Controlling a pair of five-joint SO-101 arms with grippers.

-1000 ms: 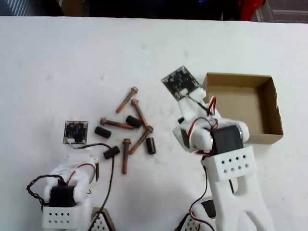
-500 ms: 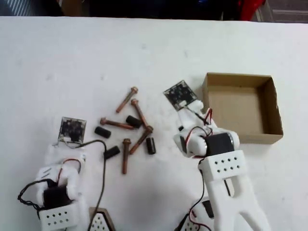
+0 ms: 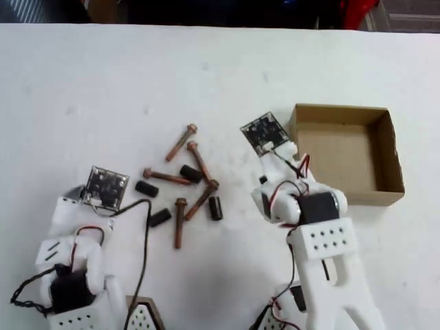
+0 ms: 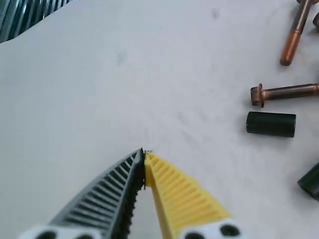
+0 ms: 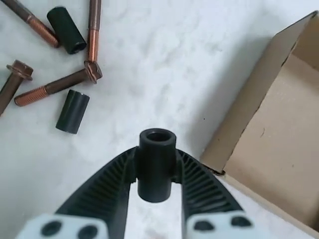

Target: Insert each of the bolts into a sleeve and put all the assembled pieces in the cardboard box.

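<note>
counter (image 3: 82,75): white and flat. It carried all the parts, and both arms stood at its near edge.
cardboard box (image 3: 342,152): open at the top, on the right arm's side. No assembled piece lay in it yet.
right arm (image 3: 323,240): stretched forward between the loose parts and the cardboard box.
left arm (image 3: 69,268): folded close to the near edge, on the other side of the loose parts.
right hand (image 5: 156,153): clamped on one black sleeve, just beside the near wall of the box.
left hand (image 4: 144,155): fingers together with nothing between them, pointing at bare counter beside the pile.
bolts (image 3: 199,159): five copper-coloured ones lay flat in a loose pile between the two arms. Some touched or crossed each other.
nearest bolt (image 4: 286,92): near the left hand but apart from it. Its head was turned toward that hand and its long axis ran away into the pile. I judged that the free left hand was the one to fetch it, and that it must first open.
loose sleeves (image 3: 146,188): four black ones lay among the bolts, and none had a bolt in it.
held sleeve (image 5: 157,172): its long axis ran roughly along the fingers of the right hand, with an open end showing past the fingertips. A bolt would have to come in line with this bore.
</note>
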